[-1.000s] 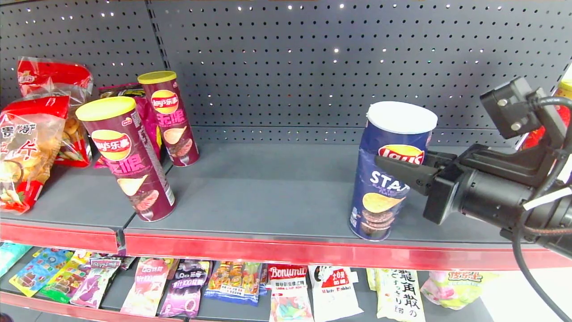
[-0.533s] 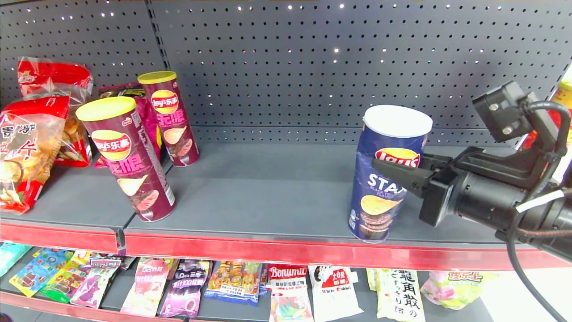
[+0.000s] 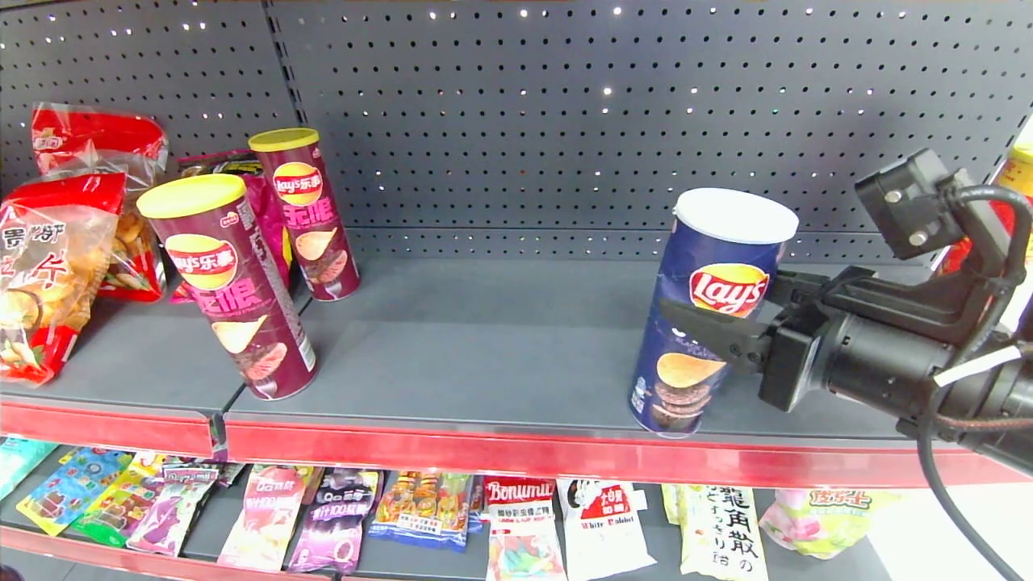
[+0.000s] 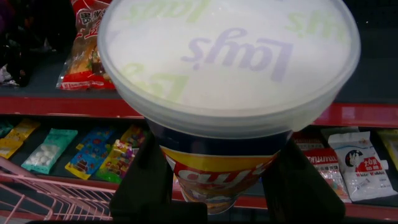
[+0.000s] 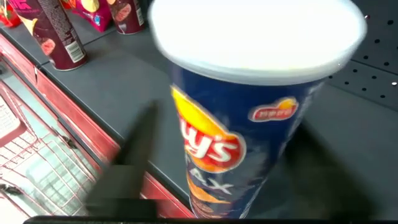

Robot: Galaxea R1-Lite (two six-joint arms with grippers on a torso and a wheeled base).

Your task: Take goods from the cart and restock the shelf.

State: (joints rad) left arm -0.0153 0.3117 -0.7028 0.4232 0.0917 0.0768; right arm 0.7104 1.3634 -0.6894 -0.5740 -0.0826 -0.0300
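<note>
A blue chips can [image 3: 718,266] with a white lid stands tilted near the red front edge of the grey shelf [image 3: 484,347], its top leaning right. My right gripper [image 3: 726,303] reaches in from the right and is opening around the can's middle, one finger across its front and the other behind it. The right wrist view has this can [image 5: 249,93] between the right gripper's [image 5: 236,162] dark fingers. My left gripper [image 4: 221,180] is shut on a second chips can [image 4: 230,56] with a translucent lid, held in front of the shelves.
Two maroon chips cans [image 3: 230,290] [image 3: 307,214] and red snack bags [image 3: 56,266] fill the shelf's left part. The stretch between them and the blue can is bare. Small packets [image 3: 524,516] line the lower shelf. The pink cart [image 4: 37,199] sits below.
The blue can has tipped, its top shifting right. My right gripper sits slightly lower on the can than before.
</note>
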